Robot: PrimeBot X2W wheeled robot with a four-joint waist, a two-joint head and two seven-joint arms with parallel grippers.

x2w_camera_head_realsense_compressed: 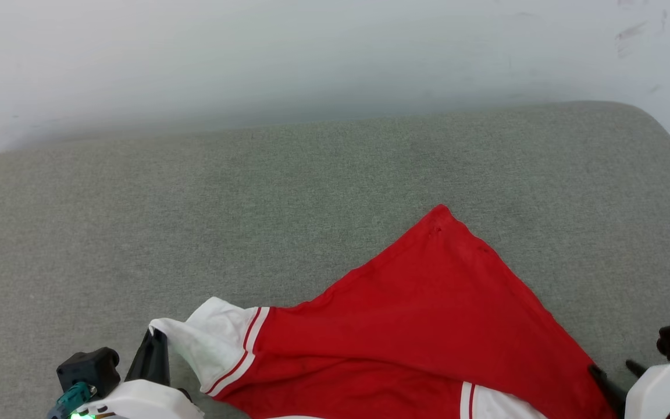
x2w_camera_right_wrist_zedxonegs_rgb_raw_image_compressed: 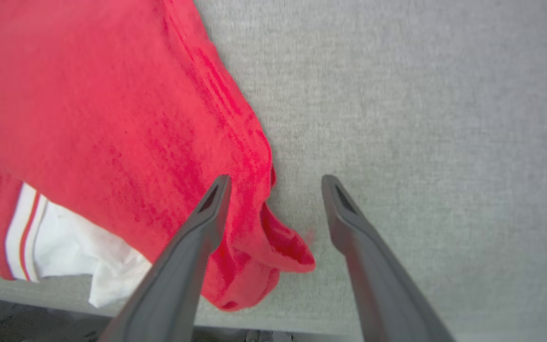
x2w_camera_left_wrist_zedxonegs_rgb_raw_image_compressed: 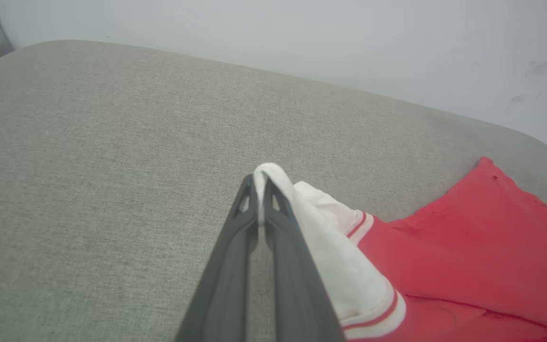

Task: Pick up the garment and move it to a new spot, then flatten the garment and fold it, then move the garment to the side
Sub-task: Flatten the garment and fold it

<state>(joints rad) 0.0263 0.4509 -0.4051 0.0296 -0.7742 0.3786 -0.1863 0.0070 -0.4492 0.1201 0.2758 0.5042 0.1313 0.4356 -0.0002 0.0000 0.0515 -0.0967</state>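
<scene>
- The garment (x2w_camera_head_realsense_compressed: 428, 326), soft and light (sure to sag when lifted), is lying bunched at the near edge of the surface (x2w_camera_head_realsense_compressed: 253, 174); corners are offering the best hold.
- The left end effector (x2w_camera_left_wrist_zedxonegs_rgb_raw_image_compressed: 259, 187) is pinching a white sleeve (x2w_camera_left_wrist_zedxonegs_rgb_raw_image_compressed: 330, 247).
- The right wrist view is catching what the head view is cropping: the right end effector (x2w_camera_right_wrist_zedxonegs_rgb_raw_image_compressed: 277, 180) spread over a red corner (x2w_camera_right_wrist_zedxonegs_rgb_raw_image_compressed: 283, 242).
</scene>
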